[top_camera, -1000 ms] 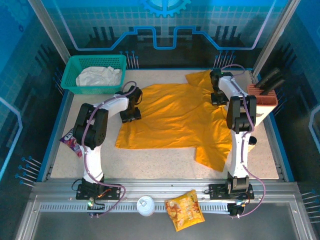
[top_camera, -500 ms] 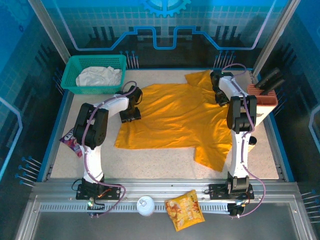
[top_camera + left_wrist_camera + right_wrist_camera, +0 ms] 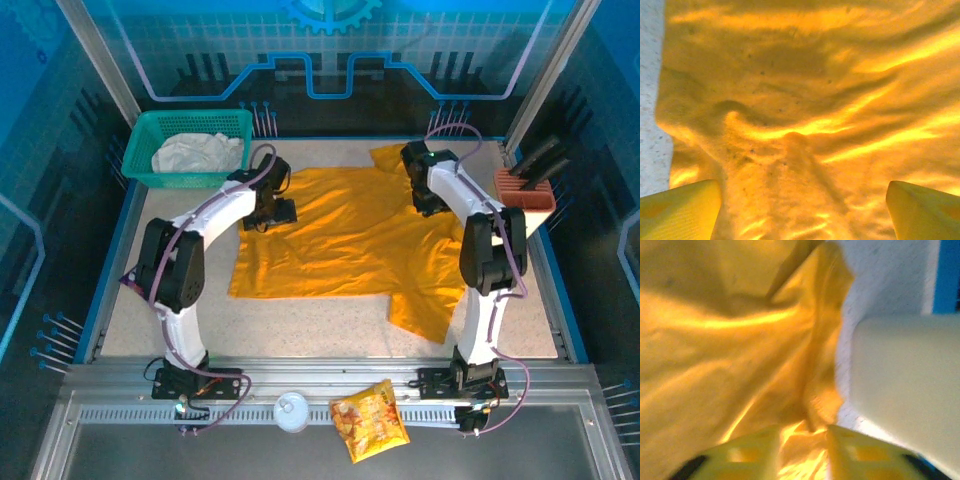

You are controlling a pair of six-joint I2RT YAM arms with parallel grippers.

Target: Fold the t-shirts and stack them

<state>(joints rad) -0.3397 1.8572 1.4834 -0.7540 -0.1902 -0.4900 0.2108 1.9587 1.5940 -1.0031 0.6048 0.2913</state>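
A mustard t-shirt [image 3: 350,235] lies spread flat and unfolded in the middle of the table [image 3: 300,330]. An off-white t-shirt [image 3: 197,153] sits heaped in the teal basket [image 3: 150,135] at the far left corner. The left gripper [image 3: 280,213] has just shifted to the mustard shirt's far left hem corner and opened wide, empty. The right gripper [image 3: 425,200] has slid inward by the far sleeve, its fingers narrow and empty above the shirt. Folding looks barely begun.

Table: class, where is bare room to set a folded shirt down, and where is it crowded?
Free: the table's near strip between the shirt and the front rail; the right strip beside the right arm. Crowded: the far edge, with basket, left gripper, right gripper and red holder.
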